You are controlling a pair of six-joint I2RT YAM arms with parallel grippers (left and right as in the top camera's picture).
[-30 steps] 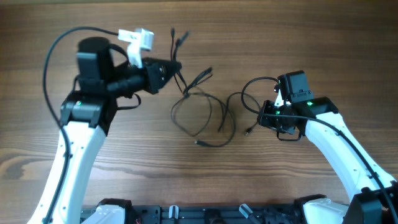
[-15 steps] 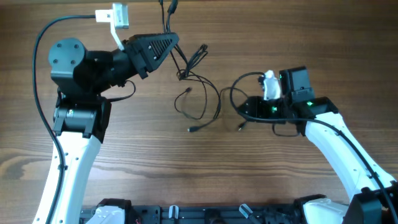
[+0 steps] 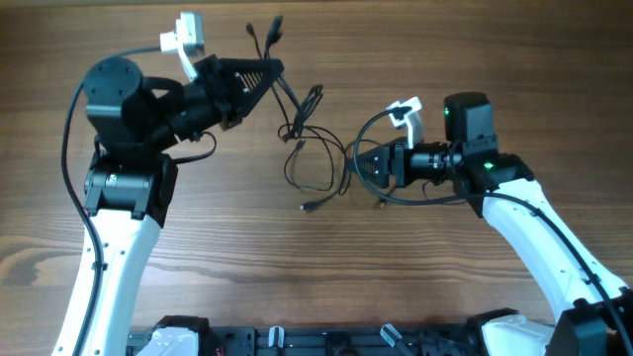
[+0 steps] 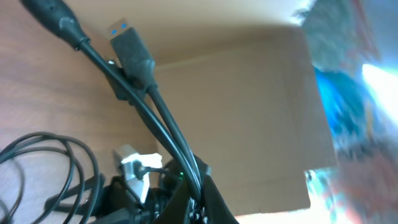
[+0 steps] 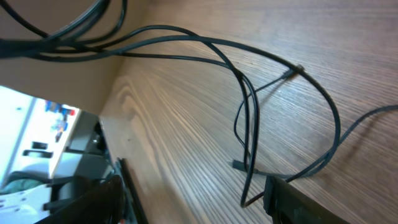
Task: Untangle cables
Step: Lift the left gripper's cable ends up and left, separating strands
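The cables (image 3: pixel 315 163) are thin black cords in a loose tangle at mid-table. Two strands rise from it into my left gripper (image 3: pixel 274 71), which is shut on them at the back. Their plug ends (image 3: pixel 263 28) stick out beyond the fingertips. In the left wrist view both cords (image 4: pixel 158 115) run between the shut fingers of that gripper (image 4: pixel 196 194), and a blue-tipped USB plug (image 4: pixel 127 40) shows above. My right gripper (image 3: pixel 358 166) points left at the tangle's right side, open. In the right wrist view cable loops (image 5: pixel 249 118) lie on the wood, one strand reaching down between the spread fingers (image 5: pixel 298 199).
The table is wooden (image 3: pixel 198 267). A thicker black arm cable (image 3: pixel 371 129) loops above the right wrist. A black rail (image 3: pixel 326 341) runs along the front edge. The right arm's white camera mount (image 3: pixel 407 114) sits close to the tangle.
My left gripper has lifted its cords almost straight up, the tangle staying at mid-table. My right gripper has swung to point left, moved toward the tangle and opened.
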